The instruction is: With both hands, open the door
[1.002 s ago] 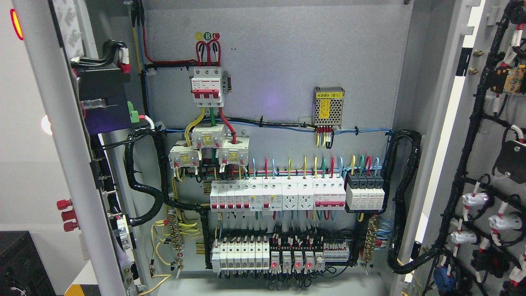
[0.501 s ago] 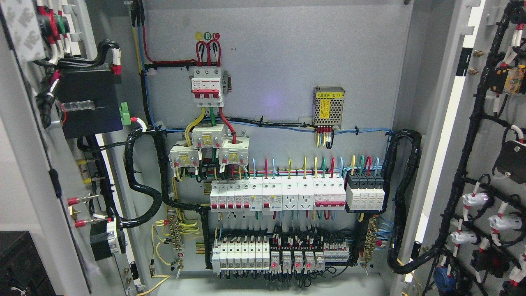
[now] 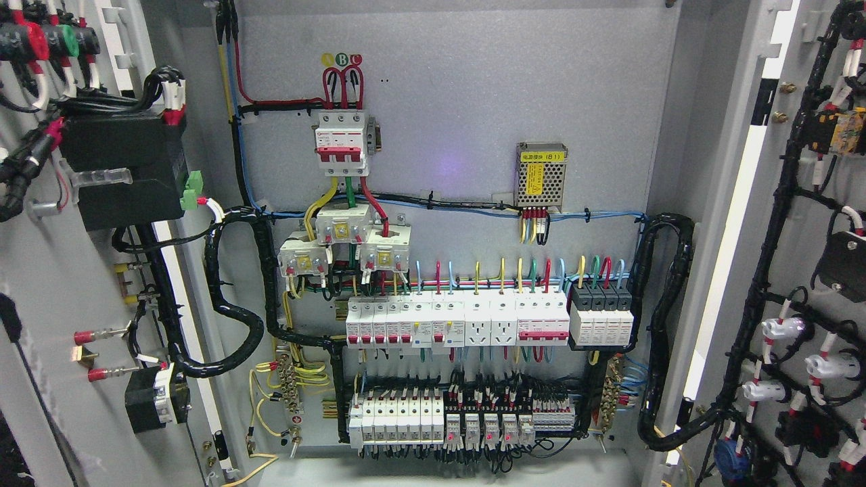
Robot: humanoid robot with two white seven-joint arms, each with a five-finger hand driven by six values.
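An electrical cabinet stands open in the head view. Its left door (image 3: 47,284) is swung wide, its grey inner face turned toward me, carrying a black box (image 3: 122,169), wire bundles and red terminals. Its right door (image 3: 818,270) is also open at the picture's right, its inner face lined with black cable looms and white connectors. Between them the grey back panel (image 3: 473,101) holds rows of breakers (image 3: 460,321). Neither of my hands nor either arm shows in this view.
A red-and-white main breaker (image 3: 343,142) and a mesh power supply (image 3: 540,174) sit on the upper panel. A thick black cable loom (image 3: 237,325) loops from the left door into the cabinet. Another loom (image 3: 666,325) runs down the right side.
The left door has swung further open toward the left: first its edge showed, now its inner face with the black box and wiring fills the left side. The right door has not moved.
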